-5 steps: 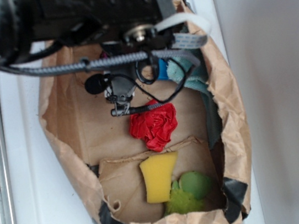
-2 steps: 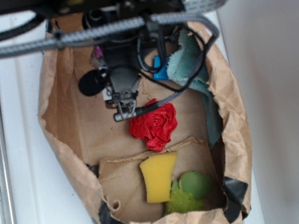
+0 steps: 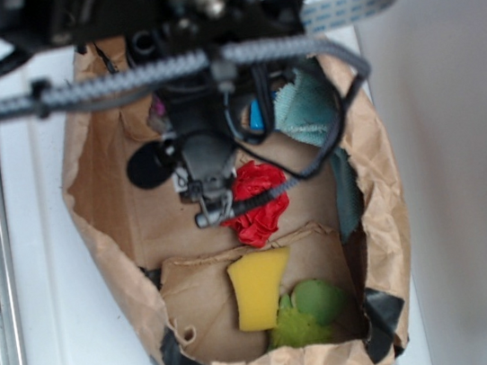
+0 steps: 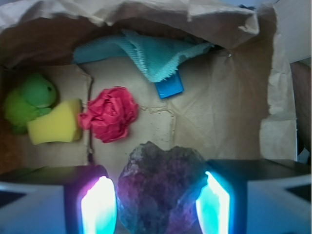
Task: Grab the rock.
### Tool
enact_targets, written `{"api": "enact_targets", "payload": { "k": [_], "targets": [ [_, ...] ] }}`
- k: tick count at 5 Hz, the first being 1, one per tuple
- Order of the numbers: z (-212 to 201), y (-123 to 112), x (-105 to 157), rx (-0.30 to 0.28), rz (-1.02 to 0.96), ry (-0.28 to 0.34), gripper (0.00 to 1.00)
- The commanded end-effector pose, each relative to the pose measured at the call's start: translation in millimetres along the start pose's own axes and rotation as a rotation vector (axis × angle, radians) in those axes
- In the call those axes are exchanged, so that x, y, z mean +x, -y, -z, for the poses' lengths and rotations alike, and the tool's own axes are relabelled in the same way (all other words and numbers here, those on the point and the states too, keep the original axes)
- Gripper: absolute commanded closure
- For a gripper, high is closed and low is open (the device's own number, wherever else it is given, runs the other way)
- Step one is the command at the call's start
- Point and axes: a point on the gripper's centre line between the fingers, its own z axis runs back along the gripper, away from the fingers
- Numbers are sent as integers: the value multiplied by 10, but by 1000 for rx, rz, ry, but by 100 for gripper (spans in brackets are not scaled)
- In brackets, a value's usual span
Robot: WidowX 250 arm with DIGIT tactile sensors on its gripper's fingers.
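The rock is a rough grey-brown stone that fills the gap between my two glowing pads in the wrist view. My gripper is shut on it, with both pads against its sides. The floor of the brown paper bag shows behind the rock. In the exterior view my gripper hangs inside the bag, just left of the red cloth ball, and the arm hides the rock.
The paper bag walls me in on all sides. Inside lie a red cloth ball, a yellow sponge, a green toy, a teal cloth and a blue block.
The arm looms larger and its body has slid up the exterior frame. The gripper tip has shifted down the frame and now overlaps the red ball's left edge.
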Motion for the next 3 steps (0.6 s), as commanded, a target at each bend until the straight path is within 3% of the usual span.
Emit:
{"api": "enact_targets", "payload": {
  "k": [1,3],
  "targets": [
    [-338,223,83,45,10,131,100],
    [-298,220,137,13,29,115,100]
  ]
}}
